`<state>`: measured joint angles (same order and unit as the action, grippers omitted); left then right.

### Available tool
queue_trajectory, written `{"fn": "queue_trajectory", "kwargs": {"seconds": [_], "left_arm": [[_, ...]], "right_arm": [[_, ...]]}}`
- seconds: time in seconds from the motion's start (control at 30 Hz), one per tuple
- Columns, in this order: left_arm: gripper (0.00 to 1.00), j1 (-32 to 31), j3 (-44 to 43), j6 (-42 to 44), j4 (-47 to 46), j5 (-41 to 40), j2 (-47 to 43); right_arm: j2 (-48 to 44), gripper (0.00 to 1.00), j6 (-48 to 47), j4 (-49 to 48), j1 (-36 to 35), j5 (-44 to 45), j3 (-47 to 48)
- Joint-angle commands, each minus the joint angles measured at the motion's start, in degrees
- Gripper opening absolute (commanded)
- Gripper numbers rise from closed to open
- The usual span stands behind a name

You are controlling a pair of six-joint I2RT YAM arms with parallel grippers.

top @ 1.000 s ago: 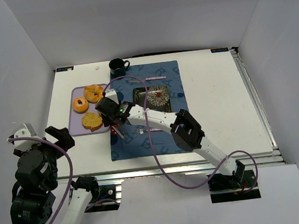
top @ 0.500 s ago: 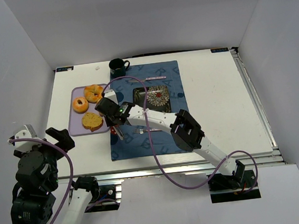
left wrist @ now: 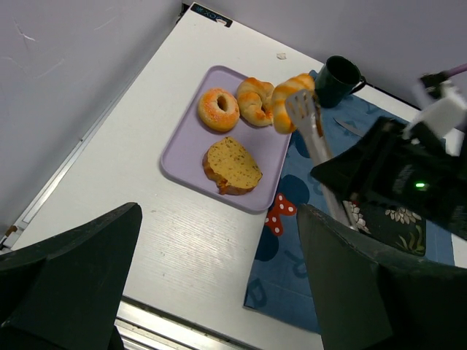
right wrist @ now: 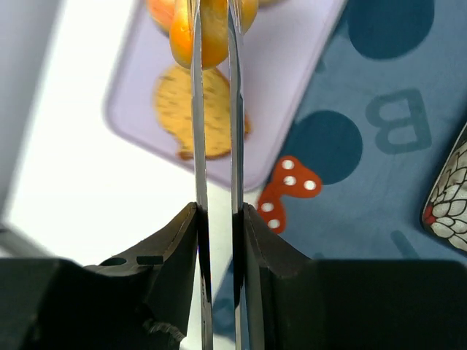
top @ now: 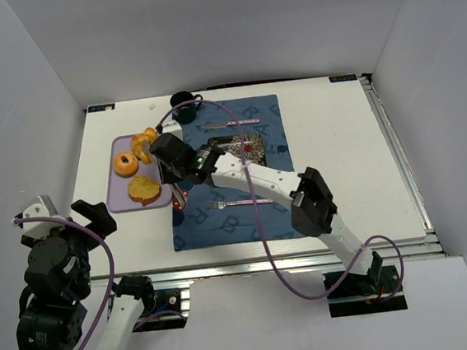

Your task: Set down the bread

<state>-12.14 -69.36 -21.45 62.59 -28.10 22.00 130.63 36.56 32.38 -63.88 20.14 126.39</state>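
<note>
While poised over purple tray [left wrist: 190, 157], pinches croissant-shaped bread [left wrist: 281, 109] in R gripper [right wrist: 214, 14] w/ fingers closed narrowly on it; holds L gripper [left wrist: 219, 270] spread wide, empty, well apart.

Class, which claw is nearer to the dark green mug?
Right. The right claw, holding a bread roll, is close beside the mug, on its left. The left claw hangs far back at the table's near-left corner.

Bright, even, diffuse overhead lighting throughout. Soft, faint shadows on the white table [top: 348, 164]. Top view sharp. Left wrist view: black left gripper [left wrist: 219, 211] jaws dark, out of focus. Right wrist view: background soft, table washed out at left.
</note>
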Motion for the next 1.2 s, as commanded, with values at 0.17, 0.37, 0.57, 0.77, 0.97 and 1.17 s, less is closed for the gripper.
{"fn": "queue_trajectory", "kwargs": {"seconds": [0.17, 0.37, 0.57, 0.77, 0.97, 1.17], "left_arm": [[0.98, -0.2, -2.5, 0.5, 0.3, -0.3, -0.1], [0.98, -0.2, -3.4, 0.7, -0.5, 1.1, 0.6], [0.98, -0.2, -3.9, 1.0, -1.1, 0.5, 1.2], [0.98, -0.2, -4.3, 0.8, -0.9, 0.7, 2.1], [0.98, -0.2, -4.2, 0.8, -0.9, 0.2, 2.7], [0.98, -0.2, -3.8, 0.9, -1.0, 0.7, 3.1]], "right_arm": [[-20.3, 0.00, -0.4, -2.3, 0.6, 4.0, -17.6], [-38.1, 0.00, -11.6, -10.1, 7.3, -2.8, -41.7], [-44.1, 0.00, -18.9, -11.5, 13.6, -7.4, -50.4], [-41.1, 0.00, -21.3, -13.2, 17.2, -10.7, -51.2], [-37.6, 0.00, -19.7, -14.3, 18.4, -11.4, -51.9], [-35.1, 0.00, -18.8, -14.6, 19.1, -11.8, -53.4]]}}
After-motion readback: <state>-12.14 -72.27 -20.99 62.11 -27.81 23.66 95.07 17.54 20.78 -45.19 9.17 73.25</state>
